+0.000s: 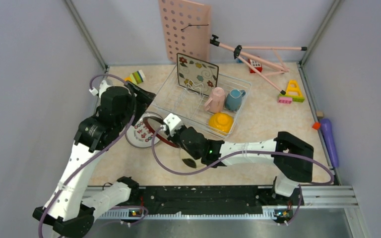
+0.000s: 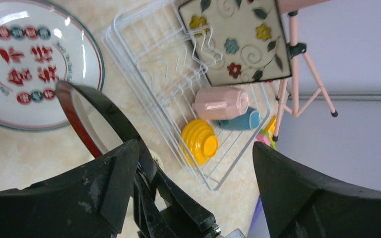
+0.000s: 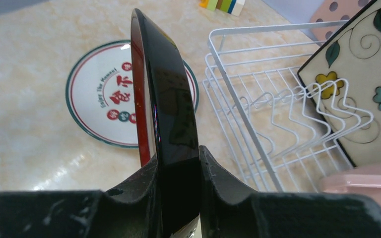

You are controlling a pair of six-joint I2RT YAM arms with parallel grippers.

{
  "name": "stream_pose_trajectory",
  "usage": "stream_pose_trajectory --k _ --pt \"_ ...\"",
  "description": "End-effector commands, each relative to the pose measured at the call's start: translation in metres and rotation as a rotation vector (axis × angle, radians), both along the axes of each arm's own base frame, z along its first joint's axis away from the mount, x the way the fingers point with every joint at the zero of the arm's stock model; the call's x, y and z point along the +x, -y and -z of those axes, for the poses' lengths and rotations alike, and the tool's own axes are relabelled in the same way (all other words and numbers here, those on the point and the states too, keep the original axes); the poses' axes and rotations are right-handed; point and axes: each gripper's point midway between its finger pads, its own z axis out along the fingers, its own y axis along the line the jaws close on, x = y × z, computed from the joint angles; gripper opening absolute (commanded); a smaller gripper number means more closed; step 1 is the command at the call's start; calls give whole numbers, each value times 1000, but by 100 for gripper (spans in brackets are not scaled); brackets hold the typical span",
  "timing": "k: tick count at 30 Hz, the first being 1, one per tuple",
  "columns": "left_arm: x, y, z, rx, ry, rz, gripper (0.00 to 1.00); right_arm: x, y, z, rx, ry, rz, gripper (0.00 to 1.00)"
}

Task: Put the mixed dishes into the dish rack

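The right gripper (image 3: 176, 166) clenched the red-rimmed plate (image 3: 166, 99), held on edge just outside the rack (image 3: 258, 29), at its near left corner. The left gripper (image 2: 193, 148) stood released close by that plate. A white plate (image 3: 94, 94) lay flat left of the rack. Inside the rack were a flowered plate (image 1: 197, 72) standing upright, a pink cup (image 1: 215, 99), a blue cup (image 1: 234, 99) and a bowl (image 1: 221, 121).
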Motion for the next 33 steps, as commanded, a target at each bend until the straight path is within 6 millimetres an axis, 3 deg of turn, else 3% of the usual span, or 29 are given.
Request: stream_pose_trajectory --k 1,9,13,17,23,33 --pt "-10 -33 -45 206 168 5 90 9 15 -143 220 230 -52 0" --pt "-34 -63 -50 369 288 6 91 29 40 -208 286 273 -73 0" --pt "-42 -67 -48 399 343 23 91 45 51 -230 337 269 -63 0" --pt "-44 -61 -38 403 383 67 91 72 71 -246 337 291 -28 0" --pt "-40 -45 0 398 395 152 93 114 99 -256 274 368 -30 0" --pt "-33 -37 32 403 403 185 97 174 105 -240 138 475 -116 0"
